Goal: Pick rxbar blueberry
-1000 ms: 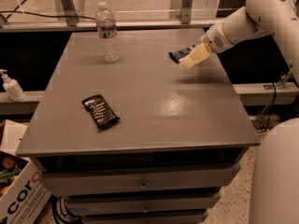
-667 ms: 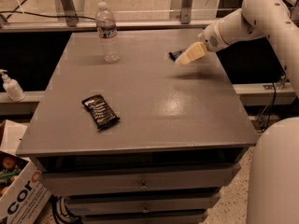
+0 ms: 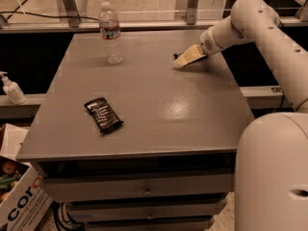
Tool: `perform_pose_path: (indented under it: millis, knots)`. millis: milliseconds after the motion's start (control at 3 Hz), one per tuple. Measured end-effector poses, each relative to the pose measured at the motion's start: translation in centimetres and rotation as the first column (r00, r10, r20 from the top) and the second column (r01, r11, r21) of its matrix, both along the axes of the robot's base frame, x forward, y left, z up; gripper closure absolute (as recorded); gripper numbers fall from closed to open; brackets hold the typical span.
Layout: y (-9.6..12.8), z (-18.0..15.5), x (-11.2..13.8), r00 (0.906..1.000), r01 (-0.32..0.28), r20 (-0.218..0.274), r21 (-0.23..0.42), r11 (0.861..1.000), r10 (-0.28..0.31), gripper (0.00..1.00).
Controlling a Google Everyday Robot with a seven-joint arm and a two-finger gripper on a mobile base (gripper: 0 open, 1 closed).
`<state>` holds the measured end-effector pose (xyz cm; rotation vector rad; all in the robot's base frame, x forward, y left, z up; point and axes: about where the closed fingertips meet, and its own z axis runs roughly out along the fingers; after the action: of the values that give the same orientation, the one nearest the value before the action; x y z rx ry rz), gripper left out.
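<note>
Gripper (image 3: 185, 59) sits low over the far right part of the desk (image 3: 159, 105); whether it is clenched or released cannot be told. Rxbar blueberry (image 3: 176, 56) shows only as a dark sliver at the gripper's tip, mostly hidden. Black-wrapped bar (image 3: 103, 115) lies front left, and a water bottle (image 3: 110, 32) stands upright far left.

Low over table (image 3: 159, 112), end effector (image 3: 181, 61) far-right
</note>
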<state>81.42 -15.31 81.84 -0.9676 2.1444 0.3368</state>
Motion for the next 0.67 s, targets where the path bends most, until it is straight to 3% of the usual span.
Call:
perform_pose_path:
  millis: [333, 667]
  knots:
    - [-0.34, -1.53, 1.14, 0.9974, 0.062, -0.036, -0.003, 0.998, -0.062, 0.00]
    - [-0.58, -2.11, 1.34, 0.9948, 0.088, -0.052, -0.001, 0.996, -0.088, 0.18]
